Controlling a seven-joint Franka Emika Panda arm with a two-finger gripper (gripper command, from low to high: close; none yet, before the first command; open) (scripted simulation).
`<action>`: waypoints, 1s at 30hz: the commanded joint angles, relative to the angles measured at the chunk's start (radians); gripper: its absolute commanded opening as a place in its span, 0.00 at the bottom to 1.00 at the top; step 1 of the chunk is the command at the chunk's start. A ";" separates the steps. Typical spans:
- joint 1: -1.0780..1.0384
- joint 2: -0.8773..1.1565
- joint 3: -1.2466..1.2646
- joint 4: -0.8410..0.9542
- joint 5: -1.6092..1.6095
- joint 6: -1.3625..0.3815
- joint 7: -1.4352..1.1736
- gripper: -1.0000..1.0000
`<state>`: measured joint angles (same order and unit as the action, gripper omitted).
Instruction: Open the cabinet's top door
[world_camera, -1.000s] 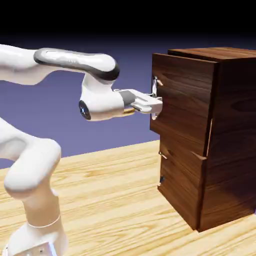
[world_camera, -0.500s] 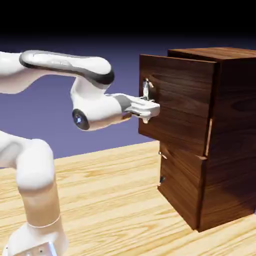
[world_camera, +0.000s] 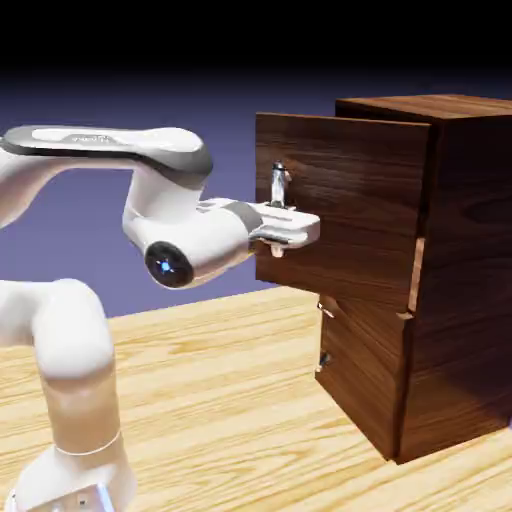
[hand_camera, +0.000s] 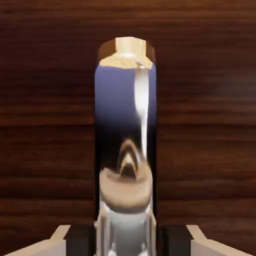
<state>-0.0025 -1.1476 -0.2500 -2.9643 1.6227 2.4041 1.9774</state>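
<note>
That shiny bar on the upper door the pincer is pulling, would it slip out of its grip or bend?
The handle looks like polished metal, mirroring the room, so it may be slick. It seems stiff: it shows straight between the fingertips. The pincer sits across the bar, so a pull on the top door probably hooks it rather than relying on friction.

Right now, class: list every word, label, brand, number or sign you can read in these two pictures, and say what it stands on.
None can be read. In the exterior view, a faint pale mark on the arm's dark grey upper band may be lettering, but it is too small and blurred to read. The cabinet, its top door, the silver handle and the gripper carry no text or sign.
</note>
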 joint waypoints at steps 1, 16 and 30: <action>-0.008 -0.004 -0.026 -0.001 -0.045 -0.029 0.016 0.00; 0.014 0.174 -0.535 0.227 -0.642 -0.619 0.080 0.00; 0.470 0.393 -1.018 0.687 -0.909 -1.111 0.041 0.00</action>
<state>0.4672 -0.7542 -1.2683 -2.2776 0.7146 1.2938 2.0191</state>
